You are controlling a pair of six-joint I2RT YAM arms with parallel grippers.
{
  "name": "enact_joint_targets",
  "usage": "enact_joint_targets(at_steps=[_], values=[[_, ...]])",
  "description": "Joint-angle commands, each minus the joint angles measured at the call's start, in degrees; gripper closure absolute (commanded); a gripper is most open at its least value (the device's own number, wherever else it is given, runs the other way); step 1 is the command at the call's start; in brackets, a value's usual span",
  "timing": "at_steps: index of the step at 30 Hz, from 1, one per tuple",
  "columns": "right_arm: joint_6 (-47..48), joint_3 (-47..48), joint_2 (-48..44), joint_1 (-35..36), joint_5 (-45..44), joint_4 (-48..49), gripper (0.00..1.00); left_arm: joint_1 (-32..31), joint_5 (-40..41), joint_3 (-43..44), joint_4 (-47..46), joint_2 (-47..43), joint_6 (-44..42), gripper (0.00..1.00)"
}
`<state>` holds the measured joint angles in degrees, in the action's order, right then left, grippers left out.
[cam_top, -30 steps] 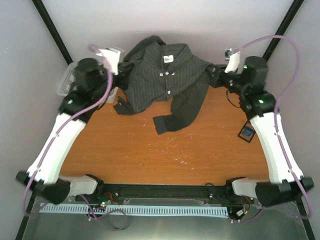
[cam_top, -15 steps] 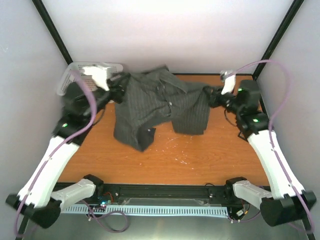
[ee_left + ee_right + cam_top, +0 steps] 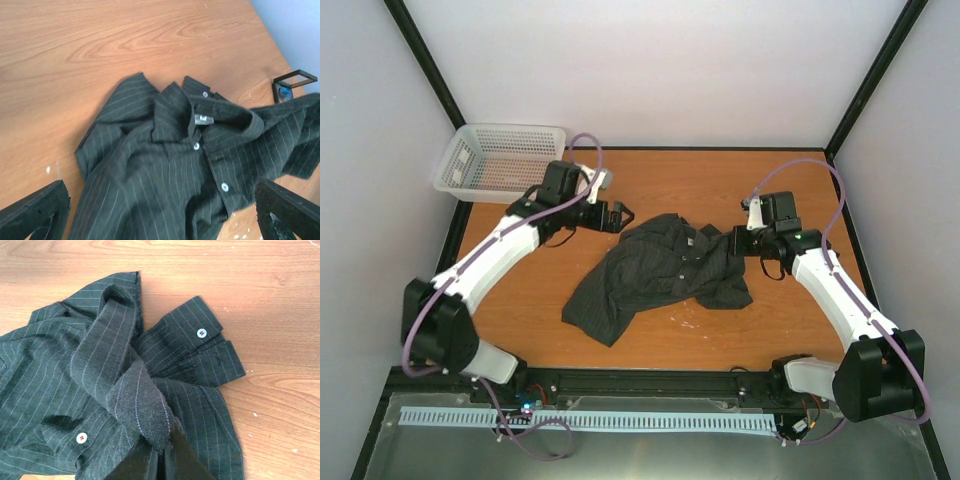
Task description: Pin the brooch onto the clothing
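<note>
Looking down from the top camera, I have the shirt lying in a crumpled heap around the middle of the bench, a little toward the right edge, with one end trailing toward the near edge. My left gripper has its jaws spread wide just off the heap's far-left side and holds nothing. In its wrist view the two fingers frame the collar and the white buttons. My right gripper is pinching a fold at the shirt's right side. Its wrist view shows a bunched strip of striped cloth running into the closed fingers, with a buttoned cuff flat beside it. A white mesh basket sits at the far left corner. A small black frame with something blue in it lies on the bench just past the shirt; I cannot tell what it is.
</note>
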<state>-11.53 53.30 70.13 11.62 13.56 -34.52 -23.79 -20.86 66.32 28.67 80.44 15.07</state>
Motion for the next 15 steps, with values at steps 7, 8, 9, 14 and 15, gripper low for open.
enact_joint_targets(at_steps=[7,8,9,14,15], values=[[1.4,0.8,-1.1,-0.5,-1.0,0.8,0.94,-1.1,-3.9,18.6,4.2,29.0,-8.1,0.00],[1.4,0.9,-1.2,-0.5,-1.1,0.9,0.94,-2.1,-0.8,18.5,4.7,30.2,-8.7,0.00],[1.3,0.9,-1.4,-0.5,-1.1,0.9,0.94,-3.3,2.5,17.7,4.8,30.9,-9.4,0.00],[0.4,0.5,-1.8,-0.6,0.4,2.2,0.94,-7.5,9.6,10.5,0.9,30.6,-10.7,0.11],[0.2,0.5,-1.8,-0.5,0.8,2.5,0.94,-7.8,11.1,9.2,-0.2,30.1,-10.4,0.15]])
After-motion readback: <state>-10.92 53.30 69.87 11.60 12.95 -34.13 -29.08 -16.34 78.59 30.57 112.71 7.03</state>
